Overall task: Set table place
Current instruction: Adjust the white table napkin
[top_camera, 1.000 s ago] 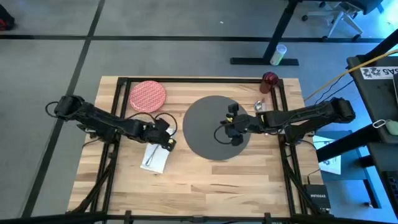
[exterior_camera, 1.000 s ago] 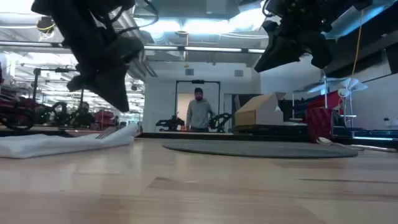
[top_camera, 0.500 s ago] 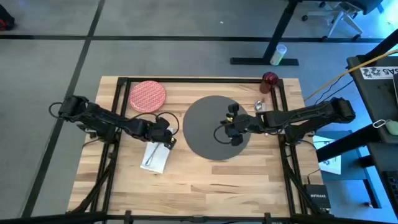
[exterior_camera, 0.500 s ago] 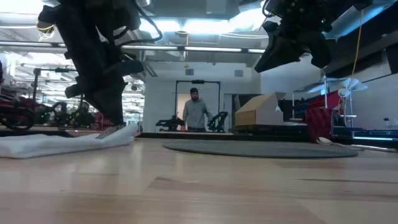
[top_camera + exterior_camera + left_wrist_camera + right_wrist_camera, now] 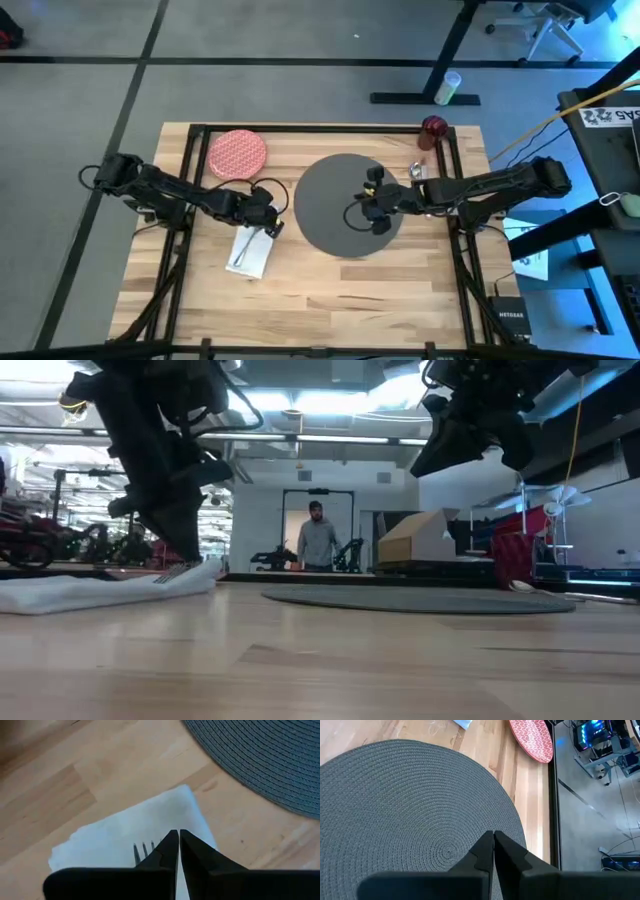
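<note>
Two grippers at work over one table. The left gripper, left of centre in the high view, hangs over the upper corner of the napkin; its fingers are pressed together with nothing between them. The right gripper hovers over the mat, fingers likewise closed on nothing.

Hidden or unclear: the fork shows only three tines in the left wrist view, the rest covered by the fingers. A silver piece lies on the napkin in the high view, too small to identify. Cutlery beside the right arm near the cup is too small to tell apart. In the low view the plate does not show.

Axes: the napkin's long axis runs from upper right to lower left of the high view, slightly tilted. The fork's tines point toward the top of the left wrist frame.

Placement: plate at upper left of the table, well apart from the mat at centre; cup at the upper right corner.

Surroundings: a person stands far behind the table in the low view.
</note>
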Controlling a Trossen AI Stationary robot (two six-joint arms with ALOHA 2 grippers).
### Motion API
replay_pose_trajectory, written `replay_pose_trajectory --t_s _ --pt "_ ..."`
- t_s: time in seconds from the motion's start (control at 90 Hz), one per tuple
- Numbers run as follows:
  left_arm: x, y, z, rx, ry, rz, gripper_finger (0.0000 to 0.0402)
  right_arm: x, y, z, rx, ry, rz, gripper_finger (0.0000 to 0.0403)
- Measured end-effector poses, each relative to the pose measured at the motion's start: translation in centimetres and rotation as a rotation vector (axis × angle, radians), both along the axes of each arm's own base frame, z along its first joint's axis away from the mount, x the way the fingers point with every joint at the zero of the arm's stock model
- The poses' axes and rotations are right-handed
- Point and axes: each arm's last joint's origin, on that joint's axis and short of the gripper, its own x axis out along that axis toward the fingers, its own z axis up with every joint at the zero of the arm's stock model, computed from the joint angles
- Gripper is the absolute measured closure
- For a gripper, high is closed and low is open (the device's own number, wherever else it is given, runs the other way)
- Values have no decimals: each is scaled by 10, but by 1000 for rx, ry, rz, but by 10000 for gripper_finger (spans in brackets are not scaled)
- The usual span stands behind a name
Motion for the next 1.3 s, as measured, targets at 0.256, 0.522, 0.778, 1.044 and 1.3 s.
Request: replay_pose_trajectory --t_s 0.256,0.522,0.778,1.044,1.3 --pt "-9 1 -10 -7 31 33 401 0 0 0 0 1 0 403" --pt "-3 1 -3 -10 -14 25 401 0 0 0 0 0 0 403" --pt "9 4 3 14 -68 -38 401 0 0 0 0 0 0 403" --pt "11 15 -17 4 39 -34 401 0 0 0 2 1 -2 403" --pt "17 19 -29 4 64 -52 401 0 0 -1 13 7 1 403"
